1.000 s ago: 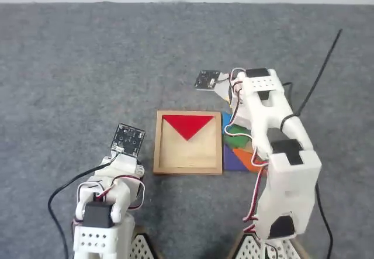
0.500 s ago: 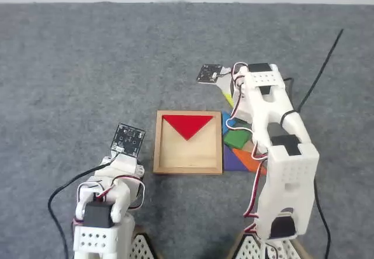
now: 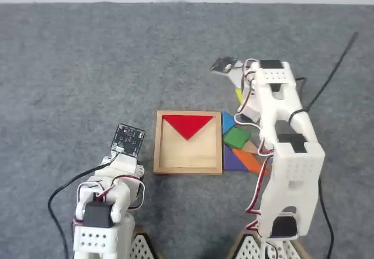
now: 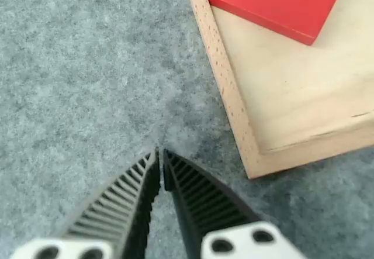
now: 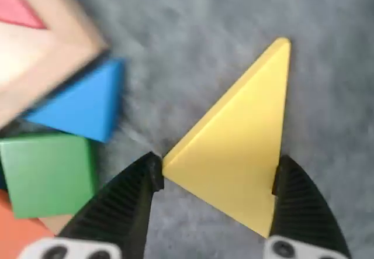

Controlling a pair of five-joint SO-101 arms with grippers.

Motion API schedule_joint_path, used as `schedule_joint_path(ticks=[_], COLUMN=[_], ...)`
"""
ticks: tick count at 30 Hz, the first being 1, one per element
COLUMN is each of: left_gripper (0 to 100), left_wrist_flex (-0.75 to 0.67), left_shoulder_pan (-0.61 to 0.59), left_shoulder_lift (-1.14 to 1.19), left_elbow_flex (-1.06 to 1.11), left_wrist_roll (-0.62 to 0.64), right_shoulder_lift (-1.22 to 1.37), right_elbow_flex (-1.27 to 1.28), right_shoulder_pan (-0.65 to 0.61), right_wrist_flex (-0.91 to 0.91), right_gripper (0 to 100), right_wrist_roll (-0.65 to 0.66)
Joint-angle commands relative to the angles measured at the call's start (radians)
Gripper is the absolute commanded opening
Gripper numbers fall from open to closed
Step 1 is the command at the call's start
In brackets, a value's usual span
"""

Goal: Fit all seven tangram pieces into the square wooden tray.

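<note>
right hand [image 5: 217, 166] pinching yellow triangle [image 5: 239, 148], left hand [image 4: 160, 154] closed beside tray [image 4: 225, 89]

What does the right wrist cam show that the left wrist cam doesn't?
Right wrist: the right gripper closed on the yellow triangle, with a blue triangle, a green square and an orange piece nearby on the carpet.
Left wrist: the left gripper, shut and empty, above carpet beside the tray.
Both: a corner of the tray, the red triangle inside it, and grey carpet.
</note>
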Motion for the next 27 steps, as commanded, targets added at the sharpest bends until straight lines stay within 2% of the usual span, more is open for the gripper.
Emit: schedule_joint_path(ticks=[1, 7, 11, 15, 18, 23, 27], left_gripper=[1, 1, 1, 1, 1, 1, 1], left_wrist_flex=[0.006, 0.006, 0.006, 0.006, 0.006, 0.006, 0.006], left_shoulder_pan=[-0.005, -0.005, -0.005, -0.005, -0.005, -0.005, -0.005], left_shoulder_lift=[-0.025, -0.025, -0.025, -0.025, -0.025, -0.025, -0.025], left_elbow_flex=[-0.012, -0.012, -0.012, -0.012, -0.012, -0.012, -0.012], left_wrist_roll=[0.008, 0.008, 0.008, 0.008, 0.008, 0.008, 0.008], right_shoulder_lift=[-0.012, -0.076, -0.193, -0.274, -0.271, -0.200, -0.131], right_elbow_flex=[-0.091, -0.255, -0.267, -0.244, -0.198, -0.161, -0.163], right_shoulder_pan=[0.071, 0.071, 0.059, 0.058, 0.005, -0.059, -0.061], right_wrist_flex=[0.116, 0.384, 0.487, 0.478, 0.446, 0.363, 0.262], right_gripper=[22.6, 22.6, 22.6, 23.0, 23.5, 35.8, 43.0], right_wrist_roll=[-0.066, -0.164, -0.169, -0.201, -0.203, -0.204, -0.207])
